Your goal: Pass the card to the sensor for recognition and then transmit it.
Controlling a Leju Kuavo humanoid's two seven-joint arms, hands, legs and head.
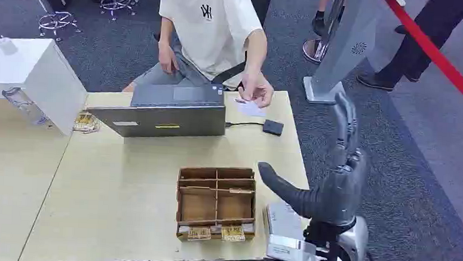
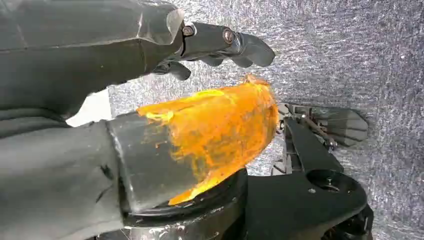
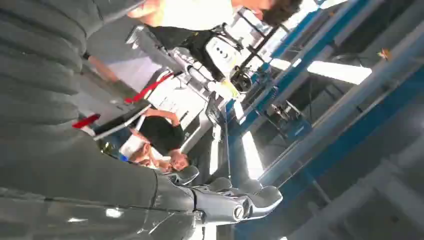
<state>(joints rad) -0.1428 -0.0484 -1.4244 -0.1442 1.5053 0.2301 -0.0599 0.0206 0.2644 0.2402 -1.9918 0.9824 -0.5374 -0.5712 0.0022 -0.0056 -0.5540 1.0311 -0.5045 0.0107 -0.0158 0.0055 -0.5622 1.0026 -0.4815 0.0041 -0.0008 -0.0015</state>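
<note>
Handover hasn't happened yet from my seat: right hand (image 1: pixel 340 172) hangs off the worktop (image 1: pixel 111 202) edge, fingers wide and empty, while a person holds the card (image 1: pixel 249 106) at the far edge.

A laptop (image 1: pixel 169 112) sits open near the far edge of the pale wooden counter (image 1: pixel 111 202), its grey back facing the camera. A black cable (image 1: pixel 244 124) runs from its right side. Nearer the front stands a brown divided box (image 1: pixel 216 202) with several compartments; small yellow-labelled packs (image 1: pixel 216 232) lie in its front row. A white cabinet (image 1: pixel 32 72) stands at the left, with a clear plastic bottle (image 1: pixel 24 104) lying against it. Behind the counter sits a person in a white T-shirt (image 1: pixel 208 23). A red barrier strap (image 1: pixel 437 54) crosses the dark carpet (image 1: pixel 394 175) at the right.
</note>
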